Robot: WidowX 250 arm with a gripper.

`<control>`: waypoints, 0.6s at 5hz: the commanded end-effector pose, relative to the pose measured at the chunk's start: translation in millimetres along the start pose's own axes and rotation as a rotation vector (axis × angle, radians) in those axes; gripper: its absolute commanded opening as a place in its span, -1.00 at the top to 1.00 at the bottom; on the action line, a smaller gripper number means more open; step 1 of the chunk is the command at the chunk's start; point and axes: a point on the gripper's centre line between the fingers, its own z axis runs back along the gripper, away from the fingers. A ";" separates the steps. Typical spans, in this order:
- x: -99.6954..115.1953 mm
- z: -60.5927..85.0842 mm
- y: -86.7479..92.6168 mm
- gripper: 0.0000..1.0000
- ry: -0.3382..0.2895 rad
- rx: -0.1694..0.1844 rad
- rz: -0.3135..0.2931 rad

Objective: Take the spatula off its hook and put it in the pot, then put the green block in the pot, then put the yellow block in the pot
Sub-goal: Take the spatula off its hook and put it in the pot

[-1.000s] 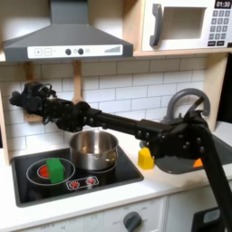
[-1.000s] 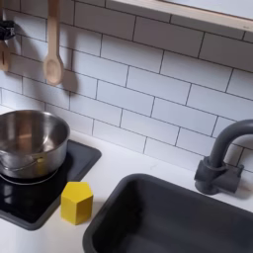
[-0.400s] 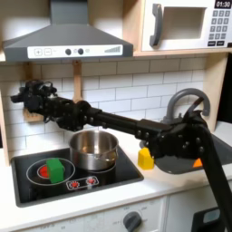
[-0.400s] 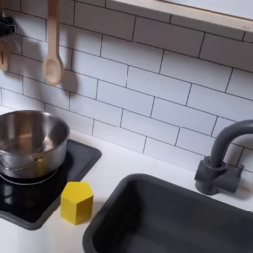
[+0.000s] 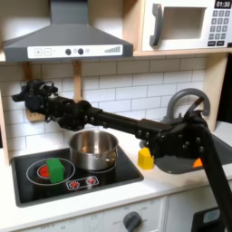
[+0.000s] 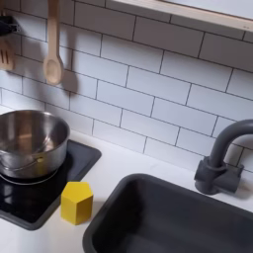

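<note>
As the arm reaches across the stove to the wall, items run left to right.

1. Gripper [image 5: 27, 91]: at the tiled wall at the first exterior view's far left, no further left than a second ago. Whether the jaws are clenched or released cannot be told.
2. Spatula [image 6: 5, 57]: on the wall at the second exterior view's left edge, apparently not yet off its hook; its position has hardly changed. Judgement: step one is in hand, nothing delivered.
3. Green block [image 5: 56, 169]: on the left burner, untouched.
4. Wooden spoon [image 6: 53, 44]: hanging, not wanted.
5. Pot [image 5: 93, 149]: on the stove, under the arm.
6. Yellow block [image 6: 77, 201]: on the bench, between stove and sink [image 6: 128, 193].
</note>
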 end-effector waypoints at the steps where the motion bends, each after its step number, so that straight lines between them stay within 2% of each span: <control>1: 5.4 1.1 0.7 1.00 -0.012 -0.001 0.007; 3: 6.5 6.1 -1.1 1.00 -0.025 -0.021 0.031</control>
